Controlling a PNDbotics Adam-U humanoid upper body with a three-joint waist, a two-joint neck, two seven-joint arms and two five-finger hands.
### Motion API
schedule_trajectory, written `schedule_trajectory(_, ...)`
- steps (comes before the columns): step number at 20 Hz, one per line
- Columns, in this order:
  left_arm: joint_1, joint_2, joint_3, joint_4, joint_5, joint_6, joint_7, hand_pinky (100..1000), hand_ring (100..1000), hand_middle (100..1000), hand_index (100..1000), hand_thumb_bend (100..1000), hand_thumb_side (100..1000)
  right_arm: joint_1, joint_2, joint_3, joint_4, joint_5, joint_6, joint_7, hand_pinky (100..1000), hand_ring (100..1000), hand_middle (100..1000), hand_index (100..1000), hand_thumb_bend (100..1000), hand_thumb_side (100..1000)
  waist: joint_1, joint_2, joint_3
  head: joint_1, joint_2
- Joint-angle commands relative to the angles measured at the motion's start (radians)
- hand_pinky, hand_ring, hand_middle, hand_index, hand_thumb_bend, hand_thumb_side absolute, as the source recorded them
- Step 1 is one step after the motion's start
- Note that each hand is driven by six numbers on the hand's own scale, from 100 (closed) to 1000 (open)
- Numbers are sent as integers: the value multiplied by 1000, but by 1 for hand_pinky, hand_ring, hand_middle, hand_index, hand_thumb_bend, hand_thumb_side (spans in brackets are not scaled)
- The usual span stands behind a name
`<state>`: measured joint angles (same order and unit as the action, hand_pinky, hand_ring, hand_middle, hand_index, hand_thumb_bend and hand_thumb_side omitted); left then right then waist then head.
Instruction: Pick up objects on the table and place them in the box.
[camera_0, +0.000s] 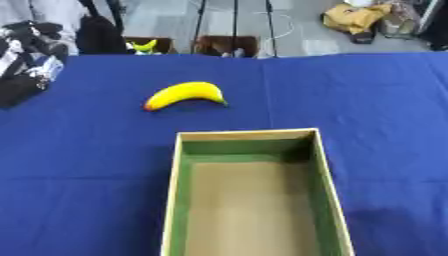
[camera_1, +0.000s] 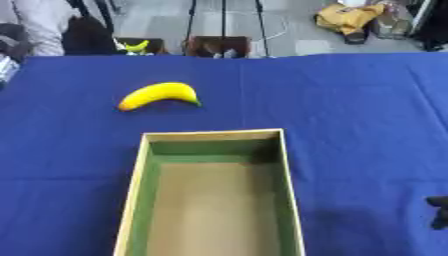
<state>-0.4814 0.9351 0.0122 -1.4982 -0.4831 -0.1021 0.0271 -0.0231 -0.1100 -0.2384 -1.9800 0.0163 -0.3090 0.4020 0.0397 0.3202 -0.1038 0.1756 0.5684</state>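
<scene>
Lying on the blue table (camera_0: 79, 165), the banana (camera_0: 185, 94) sits beyond the box's far left corner, apart from it, with bare cloth all round. The box (camera_0: 248, 135) stands open at the near middle, its rim pale, nothing inside. Right of the box, at the picture's edge, a dark bit of the right robot hand (camera_1: 439, 212) shows; I cannot tell how far open it is.

banana (camera_0: 185, 94): yellow | box (camera_0: 325, 175): pale rim, green walls, tan floor | tablecloth (camera_0: 376, 100): blue
</scene>
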Motion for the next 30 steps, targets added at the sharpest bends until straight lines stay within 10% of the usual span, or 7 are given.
schedule_trajectory(1, -52, 64, -19, 65, -46, -19, -46, 488, 674, 751, 909, 223, 1000, 4, -22, 6, -20, 8, -8, 3, 689, 431, 457, 632, 100, 1000, 5, -16, -7, 15, -14)
schedule_trajectory(18, -351, -70, -102, 405, -127, -126, -277, 534, 731, 799, 955, 595, 1000, -8, -26, 19, -20, 25, -21, 5, 693, 433, 469, 628, 100, 1000, 33, 10, -72, 81, -49)
schedule_trajectory(19, -356, -73, -99, 408, -130, -135, -289, 535, 735, 798, 960, 736, 1000, -9, -25, 19, -20, 27, -21, 5, 693, 433, 469, 629, 100, 1000, 33, 13, -75, 83, -52)
schedule_trajectory(30, -431, -134, -70, 431, -210, -140, -431, 554, 764, 846, 969, 743, 991, -30, -15, 27, -20, 43, -33, 12, 695, 433, 469, 629, 100, 1000, 43, 47, -110, 120, -84)
